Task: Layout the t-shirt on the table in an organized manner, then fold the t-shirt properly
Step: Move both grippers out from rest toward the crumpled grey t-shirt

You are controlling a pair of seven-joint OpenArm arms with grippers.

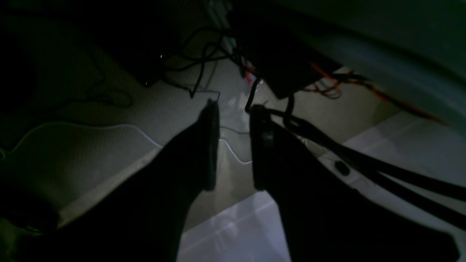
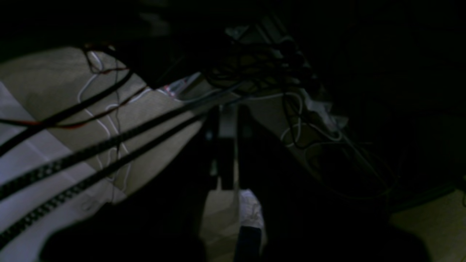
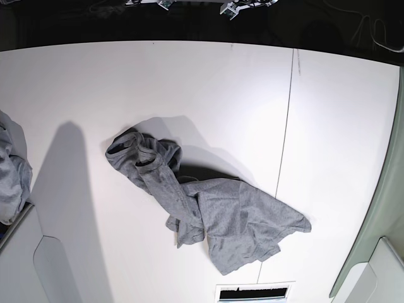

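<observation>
The heather-grey t-shirt [image 3: 202, 205] lies crumpled in a heap near the middle of the white table [image 3: 208, 88], its ribbed neck end [image 3: 136, 154] toward the left and the body bunched toward the front right. Neither gripper shows in the base view. In the dim left wrist view my left gripper [image 1: 235, 106] stands open with nothing between its dark fingers [image 1: 210, 145], aimed at a floor with cables. In the very dark right wrist view my right gripper [image 2: 227, 114] has its fingers drawn close together and holds nothing. The t-shirt is out of both wrist views.
A paler bluish-grey bundle of cloth [image 3: 11, 170] sits at the table's left edge. A thin dark seam [image 3: 287, 126] runs across the tabletop and under the right part of the shirt. Black and white cables [image 1: 196, 69] and braided cords [image 2: 83, 153] cross the wrist views.
</observation>
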